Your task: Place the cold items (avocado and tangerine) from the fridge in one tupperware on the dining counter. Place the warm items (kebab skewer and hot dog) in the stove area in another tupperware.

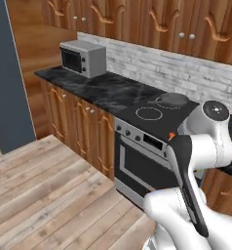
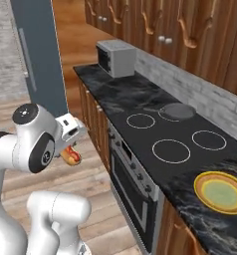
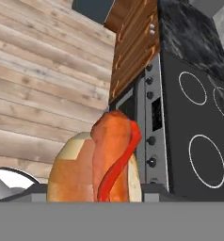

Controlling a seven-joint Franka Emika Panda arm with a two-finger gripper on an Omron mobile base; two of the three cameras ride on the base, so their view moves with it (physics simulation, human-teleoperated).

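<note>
At the far left of the right base view stands the grey fridge door (image 2: pixel 38 55). Just right of it the gripper (image 2: pixel 70 149) hangs over the wooden floor (image 2: pixel 90 199), off the desk (image 2: pixel 120 92), its jaws part-way open and closed around the hot dog (image 2: pixel 70 157); in the hand view the hot dog (image 3: pixel 102 162) sits lengthwise between them. I judge it is carried clear of the edge for the trip to a tupperware. Further right lie the stove (image 2: pixel 175 144) and a yellow plate (image 2: pixel 221 191) on the near right.
</note>
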